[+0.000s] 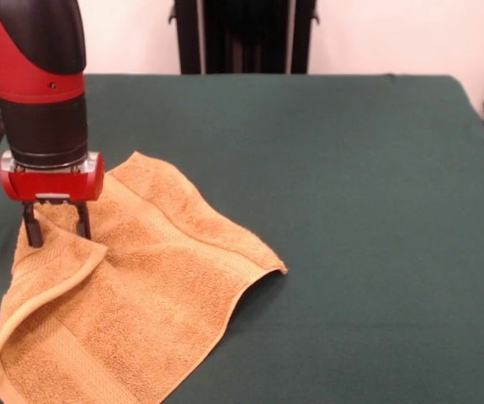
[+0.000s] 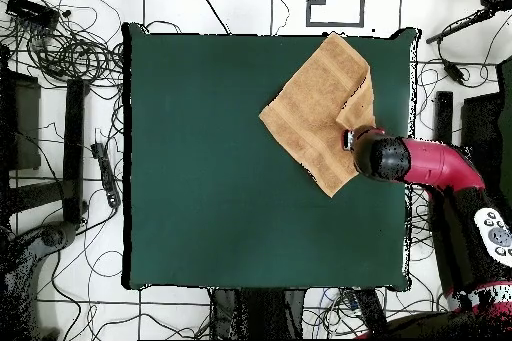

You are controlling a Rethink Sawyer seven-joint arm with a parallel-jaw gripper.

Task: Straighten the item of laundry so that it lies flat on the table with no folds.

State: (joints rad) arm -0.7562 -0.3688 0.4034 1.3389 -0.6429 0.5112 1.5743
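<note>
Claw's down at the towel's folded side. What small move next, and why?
Probably close the claw on the folded-over flap and draw it outward, away from the rest of the towel. The fingers stand apart astride the flap's edge, and that flap lies doubled over the towel on the table, so it isn't flat yet.

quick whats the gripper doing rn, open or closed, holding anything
gripper: open, its two tips set apart and down at the folded-over corner of the towel, gripping nothing yet.
</note>
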